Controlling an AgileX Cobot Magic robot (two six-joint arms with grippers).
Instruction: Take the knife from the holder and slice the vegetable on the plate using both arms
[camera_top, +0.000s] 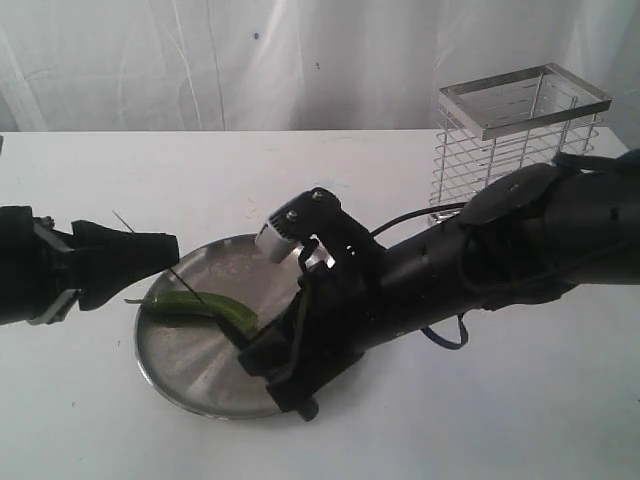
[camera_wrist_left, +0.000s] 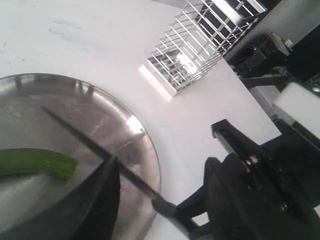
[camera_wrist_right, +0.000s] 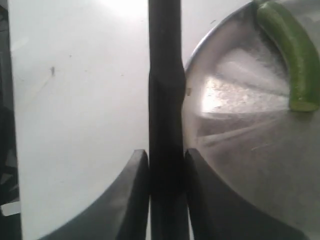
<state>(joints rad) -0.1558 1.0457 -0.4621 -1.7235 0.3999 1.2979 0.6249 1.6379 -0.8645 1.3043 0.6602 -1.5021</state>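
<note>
Jaws of the right gripper (camera_wrist_right: 166, 156) are clamped on the black handle of the knife (camera_wrist_right: 165, 90). Its blade slants across the steel plate (camera_top: 190, 375), just beside the end of the green chili (camera_top: 205, 306) lying there. Whether the left gripper (camera_top: 165, 255), at the chili's stem end, has its jaws apart I cannot tell. The wire holder (camera_top: 520, 140) stands well apart on the white surface (camera_top: 560, 400).

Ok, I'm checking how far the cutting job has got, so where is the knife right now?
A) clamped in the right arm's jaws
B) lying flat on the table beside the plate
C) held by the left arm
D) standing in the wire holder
A: the right wrist view shows the knife pinched by its black handle between the right arm's jaws, at the plate's rim; the holder shows no knife.
</note>
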